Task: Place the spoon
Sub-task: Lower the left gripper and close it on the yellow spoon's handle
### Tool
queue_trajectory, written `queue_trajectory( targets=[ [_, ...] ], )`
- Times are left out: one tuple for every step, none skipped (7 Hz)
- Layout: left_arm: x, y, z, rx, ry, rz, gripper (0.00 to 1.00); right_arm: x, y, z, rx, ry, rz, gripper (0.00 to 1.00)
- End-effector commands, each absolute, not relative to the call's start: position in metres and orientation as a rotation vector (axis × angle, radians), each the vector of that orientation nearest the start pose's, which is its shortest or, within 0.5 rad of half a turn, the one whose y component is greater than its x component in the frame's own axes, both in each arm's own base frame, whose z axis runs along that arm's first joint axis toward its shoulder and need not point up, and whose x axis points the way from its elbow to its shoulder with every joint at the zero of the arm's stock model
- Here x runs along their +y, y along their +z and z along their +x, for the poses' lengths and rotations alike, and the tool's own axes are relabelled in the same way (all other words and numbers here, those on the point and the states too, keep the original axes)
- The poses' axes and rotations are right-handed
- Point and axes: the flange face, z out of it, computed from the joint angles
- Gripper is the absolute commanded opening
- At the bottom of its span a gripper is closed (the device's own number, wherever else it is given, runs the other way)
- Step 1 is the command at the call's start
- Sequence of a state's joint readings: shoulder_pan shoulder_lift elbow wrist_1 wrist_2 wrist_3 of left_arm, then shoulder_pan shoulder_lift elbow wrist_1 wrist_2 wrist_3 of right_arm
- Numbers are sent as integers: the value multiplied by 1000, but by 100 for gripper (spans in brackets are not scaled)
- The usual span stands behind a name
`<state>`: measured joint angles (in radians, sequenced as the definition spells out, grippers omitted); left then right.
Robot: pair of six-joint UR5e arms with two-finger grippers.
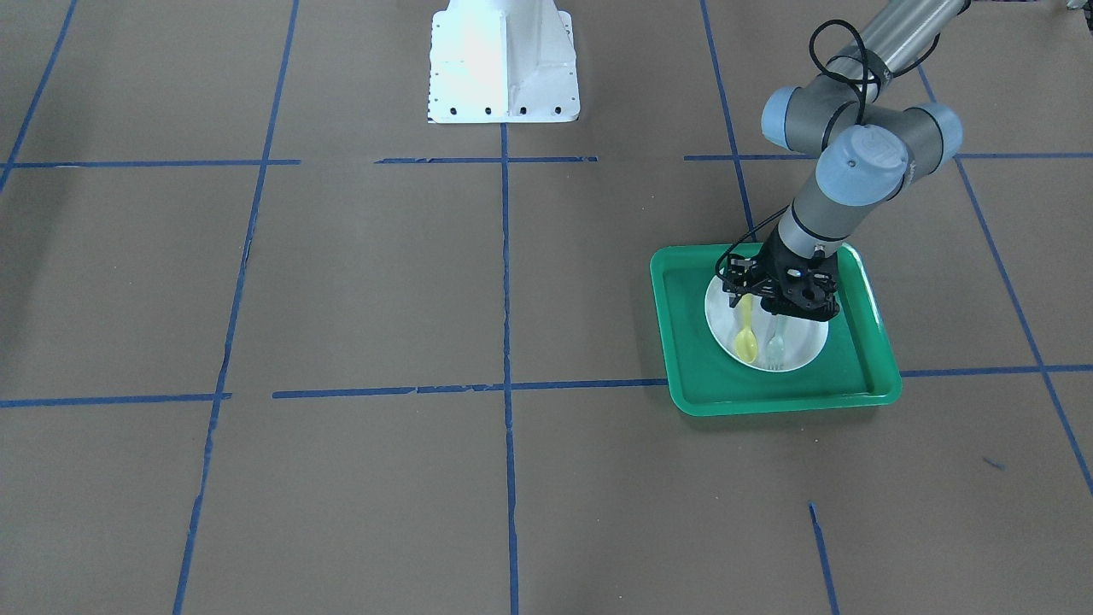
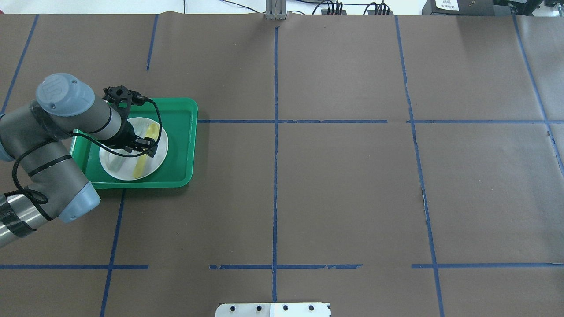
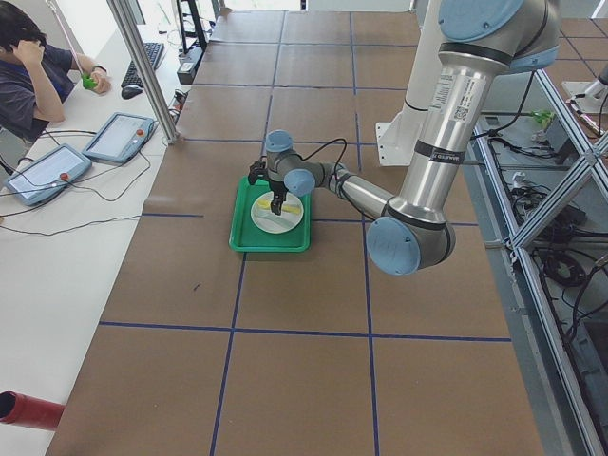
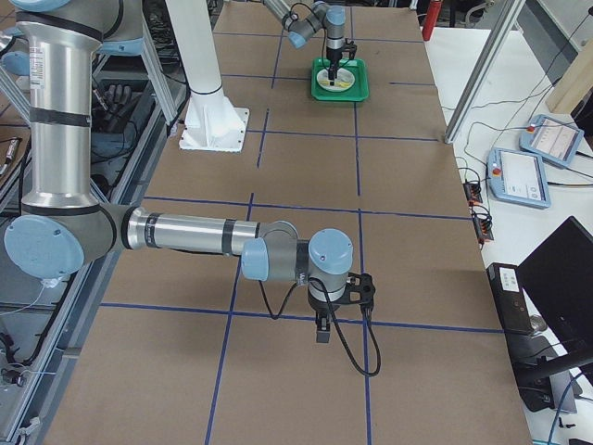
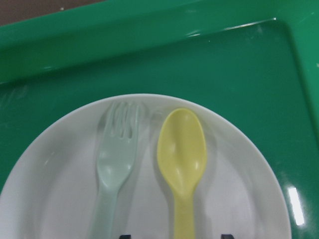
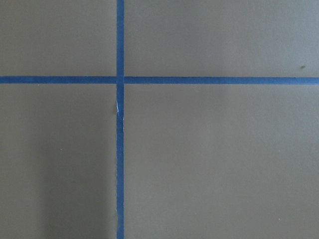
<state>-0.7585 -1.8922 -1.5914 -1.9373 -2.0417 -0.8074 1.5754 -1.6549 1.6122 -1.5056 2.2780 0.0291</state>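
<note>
On the table's left, a green tray holds a white plate. The left gripper hangs low over it, jaws spread astride the spoon's handle, gripping nothing. The spoon lies flat on the plate, just right of the fork. I'd lift straight up, so neither finger drags it. The right gripper is open.

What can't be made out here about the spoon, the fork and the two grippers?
Right gripper: its wrist camera sees only table.
Spoon and fork handle ends: cut off by the left wrist view's bottom edge.
Left gripper: only two dark fingertips peek in at that edge.
Fork handle: partly covered by the left gripper in the front-facing view.
</note>
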Motion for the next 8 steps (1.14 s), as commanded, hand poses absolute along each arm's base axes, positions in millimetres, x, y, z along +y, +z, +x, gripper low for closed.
queue_trajectory(
  targets=[
    [-503, 437, 405, 815, 170, 148, 53, -457, 676, 71, -707, 24, 13, 100],
    [-503, 437, 405, 815, 170, 148, 52, -457, 676, 71, -707, 24, 13, 100],
    [-503, 437, 405, 816, 169, 146, 52, -457, 676, 71, -707, 25, 12, 100],
    [-502, 437, 406, 817, 171, 145, 52, -457, 676, 71, -707, 24, 13, 100],
    [-502, 436, 406, 818, 171, 146, 31, -457, 676, 71, -707, 25, 12, 100],
    [-502, 436, 404, 818, 169, 144, 3, -457, 676, 71, -707, 24, 13, 100],
    [-501, 434, 404, 819, 169, 145, 0, -457, 676, 71, -707, 25, 12, 100],
    [-500, 435, 401, 819, 168, 143, 0, -457, 676, 71, -707, 24, 13, 100]
  ],
)
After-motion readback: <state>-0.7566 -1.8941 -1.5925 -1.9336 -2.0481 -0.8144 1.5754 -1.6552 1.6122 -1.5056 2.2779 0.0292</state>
